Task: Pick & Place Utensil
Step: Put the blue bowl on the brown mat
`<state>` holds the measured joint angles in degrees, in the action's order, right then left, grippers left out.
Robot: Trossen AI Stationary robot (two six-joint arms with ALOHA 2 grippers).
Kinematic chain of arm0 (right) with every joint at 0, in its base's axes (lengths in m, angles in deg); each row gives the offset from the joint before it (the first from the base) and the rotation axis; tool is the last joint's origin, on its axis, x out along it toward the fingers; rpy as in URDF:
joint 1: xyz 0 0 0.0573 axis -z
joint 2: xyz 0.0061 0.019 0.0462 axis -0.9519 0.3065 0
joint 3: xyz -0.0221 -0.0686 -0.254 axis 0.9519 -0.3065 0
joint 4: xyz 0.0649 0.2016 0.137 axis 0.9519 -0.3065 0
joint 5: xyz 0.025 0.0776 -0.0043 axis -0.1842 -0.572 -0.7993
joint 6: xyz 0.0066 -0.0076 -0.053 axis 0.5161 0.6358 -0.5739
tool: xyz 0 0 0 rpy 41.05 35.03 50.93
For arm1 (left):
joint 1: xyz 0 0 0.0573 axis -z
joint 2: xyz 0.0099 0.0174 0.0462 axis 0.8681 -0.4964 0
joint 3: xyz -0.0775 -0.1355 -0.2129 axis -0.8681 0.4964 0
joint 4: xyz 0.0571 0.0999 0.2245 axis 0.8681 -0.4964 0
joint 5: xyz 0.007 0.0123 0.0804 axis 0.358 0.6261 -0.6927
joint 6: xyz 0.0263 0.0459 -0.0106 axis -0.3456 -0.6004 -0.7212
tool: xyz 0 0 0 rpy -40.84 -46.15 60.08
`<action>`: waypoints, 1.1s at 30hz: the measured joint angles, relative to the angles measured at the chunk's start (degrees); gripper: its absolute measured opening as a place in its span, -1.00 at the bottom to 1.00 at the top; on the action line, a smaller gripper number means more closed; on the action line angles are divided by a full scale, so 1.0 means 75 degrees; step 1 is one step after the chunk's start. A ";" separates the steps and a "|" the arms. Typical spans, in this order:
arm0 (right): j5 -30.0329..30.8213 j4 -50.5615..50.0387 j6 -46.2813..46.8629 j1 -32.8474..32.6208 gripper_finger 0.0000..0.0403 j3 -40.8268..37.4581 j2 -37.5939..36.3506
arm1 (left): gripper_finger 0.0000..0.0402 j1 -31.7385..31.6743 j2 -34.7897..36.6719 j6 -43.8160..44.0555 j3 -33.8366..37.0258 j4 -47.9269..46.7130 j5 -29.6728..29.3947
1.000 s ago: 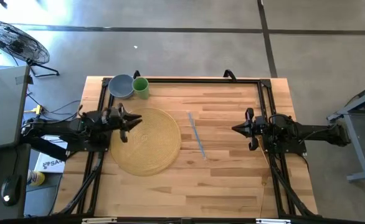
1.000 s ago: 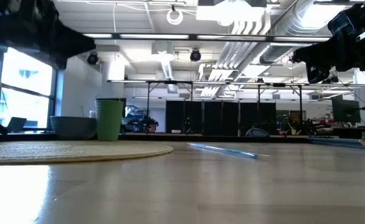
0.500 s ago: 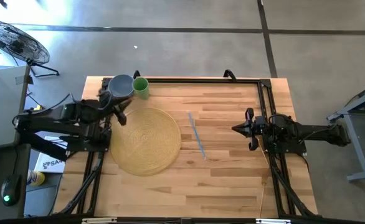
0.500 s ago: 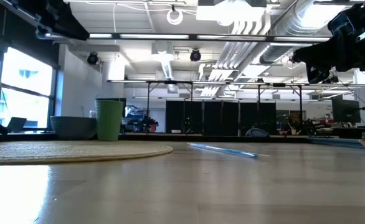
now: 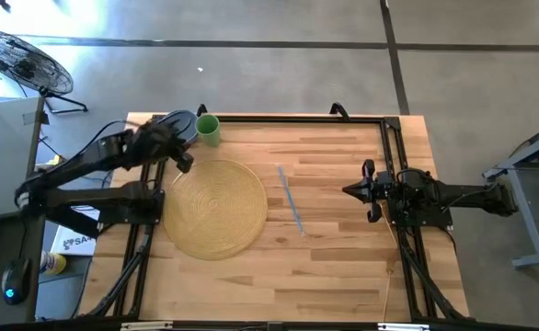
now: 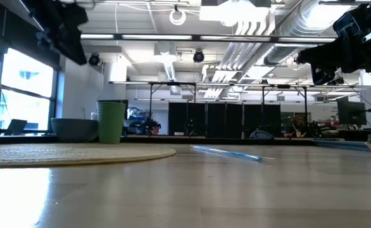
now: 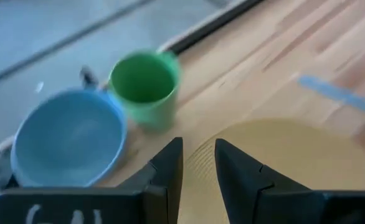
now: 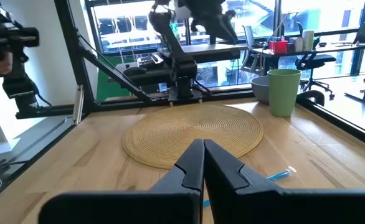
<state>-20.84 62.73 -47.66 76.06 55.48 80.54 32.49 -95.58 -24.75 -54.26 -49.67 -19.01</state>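
Observation:
A thin blue utensil lies flat on the wooden table, just right of a round woven placemat; it also shows in the low view. My left gripper hangs raised over the placemat's far-left edge, fingers open and empty. It points toward the blue bowl and the green cup. My right gripper waits shut above the table, right of the utensil, holding nothing.
The bowl and the cup stand at the table's far-left corner, the bowl partly under my left arm. A black frame rail runs along the far edge. Bare wood lies near and right of the placemat.
My left arm has risen and swung from over the placemat's left side toward the far-left corner, up to the bowl and cup. The right arm, the utensil and the placemat have kept still.

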 joint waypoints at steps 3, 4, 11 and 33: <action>0.0000 0.0000 0.0003 0.0000 -1.00 0.0000 0.0000 | -0.55 -0.1030 -0.0468 -0.0370 0.0000 -0.0189 0.0514; 0.0003 0.0000 0.0001 0.0001 -1.00 0.0000 0.0000 | -0.55 -0.1340 -0.0622 -0.0538 0.0000 -0.0222 0.0721; 0.0000 0.0000 0.0003 0.0000 -1.00 0.0000 0.0000 | -0.55 -0.2991 -0.1643 -0.1640 -0.0003 -0.0206 0.1461; 0.0003 0.0000 0.0002 0.0002 -1.00 0.0000 0.0000 | -0.17 -0.3849 -0.4193 -0.4158 -0.0015 0.0106 0.1612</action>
<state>-20.81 62.73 -47.65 76.07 55.48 80.54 3.62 -127.03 -55.94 -54.37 -48.87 -6.92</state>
